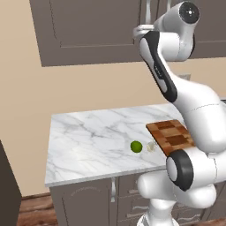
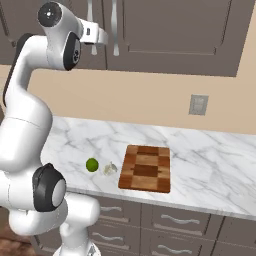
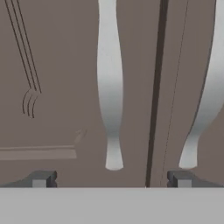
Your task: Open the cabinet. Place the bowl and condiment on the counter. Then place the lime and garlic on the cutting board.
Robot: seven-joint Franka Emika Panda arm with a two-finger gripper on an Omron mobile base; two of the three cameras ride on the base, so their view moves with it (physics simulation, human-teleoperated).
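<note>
Gripper (image 3: pixel 111 179) wide open, nothing held, right up at cabinet (image 1: pixel 88 31); doors shut. Left handle (image 3: pixel 109 87) sits between fingertips (image 3: pixel 41 178), w/ door seam and 2nd handle (image 3: pixel 205 100) just beside. Lime (image 2: pixel 92 165) + garlic (image 2: pixel 110 168) on counter (image 2: pixel 210 155), near cutting board (image 2: pixel 146 168). Risk: jaws close off-centre, slip off curved handle or snag neighbour; door stays shut
</note>
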